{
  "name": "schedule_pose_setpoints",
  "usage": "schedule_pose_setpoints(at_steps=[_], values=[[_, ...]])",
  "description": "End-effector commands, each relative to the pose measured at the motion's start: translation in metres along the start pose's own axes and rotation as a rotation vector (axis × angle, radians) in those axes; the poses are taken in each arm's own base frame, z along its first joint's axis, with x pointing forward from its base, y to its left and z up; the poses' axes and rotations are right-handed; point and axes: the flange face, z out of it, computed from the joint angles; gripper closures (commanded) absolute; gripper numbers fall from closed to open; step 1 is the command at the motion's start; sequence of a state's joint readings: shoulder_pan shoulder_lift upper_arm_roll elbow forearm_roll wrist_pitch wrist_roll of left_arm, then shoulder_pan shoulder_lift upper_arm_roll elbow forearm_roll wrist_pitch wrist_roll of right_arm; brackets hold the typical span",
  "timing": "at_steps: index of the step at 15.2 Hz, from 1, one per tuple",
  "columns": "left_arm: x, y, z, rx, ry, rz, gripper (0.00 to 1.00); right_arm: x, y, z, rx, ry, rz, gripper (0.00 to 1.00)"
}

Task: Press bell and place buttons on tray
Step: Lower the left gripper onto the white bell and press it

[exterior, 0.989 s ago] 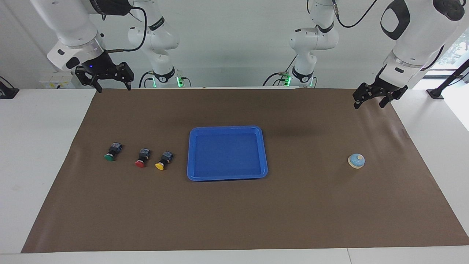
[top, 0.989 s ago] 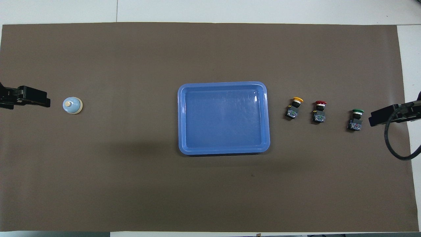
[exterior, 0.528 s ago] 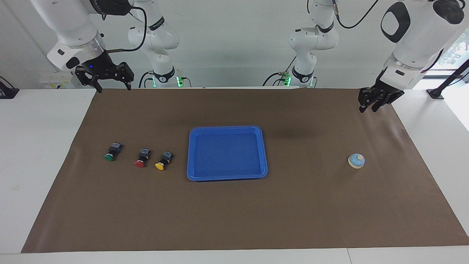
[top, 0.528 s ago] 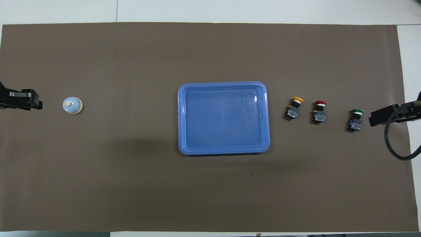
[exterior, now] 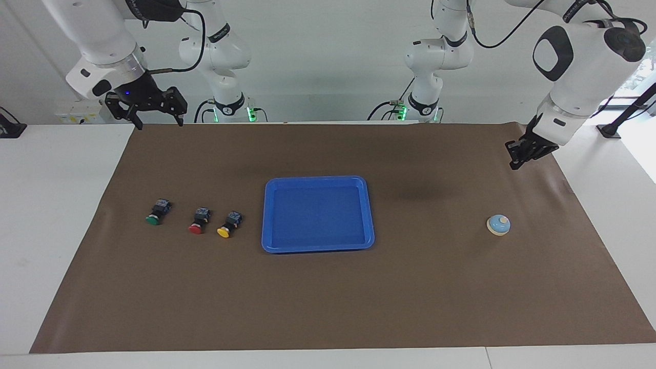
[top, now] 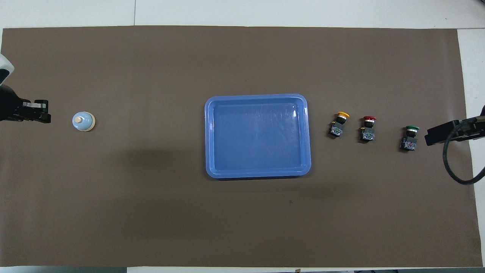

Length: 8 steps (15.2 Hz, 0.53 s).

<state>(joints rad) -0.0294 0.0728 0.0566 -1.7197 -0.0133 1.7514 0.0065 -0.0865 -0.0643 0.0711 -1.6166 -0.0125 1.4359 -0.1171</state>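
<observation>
Here, in the facing view we are seeing both end effectors raised over the table (exterior: 328, 307); the overhead view is showing only their tips. The left end effector (exterior: 518, 157), fingers pressed together and holding nothing, is hanging at about one o'clock from the bell (exterior: 498, 224). The right end effector (exterior: 158, 117), fingers spread wide and empty, is waiting at twelve o'clock from the buttons (exterior: 196, 220), which are lying beside the tray (exterior: 318, 247).

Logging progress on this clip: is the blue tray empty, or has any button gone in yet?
Empty. The blue tray shows only bare floor; the yellow, red and green buttons lie on the brown mat beside it.
</observation>
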Motion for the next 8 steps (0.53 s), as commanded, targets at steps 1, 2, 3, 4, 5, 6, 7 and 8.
schedule_pose_setpoints(at_steps=[1, 2, 3, 4, 5, 6, 7, 8], values=[[0.024, -0.02, 0.039, 0.011, 0.006, -0.011, 1.0, -0.007, 0.002, 0.0, -0.01, -0.006, -0.013, 0.0], [0.03, -0.031, 0.051, 0.012, 0.004, 0.004, 1.0, -0.007, 0.002, 0.0, -0.01, -0.006, -0.013, 0.0], [0.034, -0.038, 0.06, 0.013, 0.016, 0.022, 1.0, -0.007, 0.004, 0.0, -0.009, -0.006, -0.01, 0.0], [0.037, -0.048, 0.071, 0.015, 0.033, 0.01, 1.0, -0.007, 0.004, 0.0, -0.009, -0.006, -0.01, 0.0], [0.038, -0.05, 0.081, 0.017, 0.051, 0.007, 1.0, -0.007, 0.003, 0.0, -0.009, -0.006, -0.012, 0.0], [0.038, -0.051, 0.088, 0.018, 0.062, 0.006, 1.0, -0.007, 0.002, 0.0, -0.01, -0.006, -0.013, 0.0], [0.039, -0.053, 0.097, 0.019, 0.067, 0.004, 1.0, -0.007, 0.001, 0.0, -0.01, -0.006, -0.015, 0.0], [0.044, -0.055, 0.113, 0.019, 0.056, 0.001, 1.0, -0.007, 0.001, 0.0, -0.01, -0.006, -0.015, 0.0]])
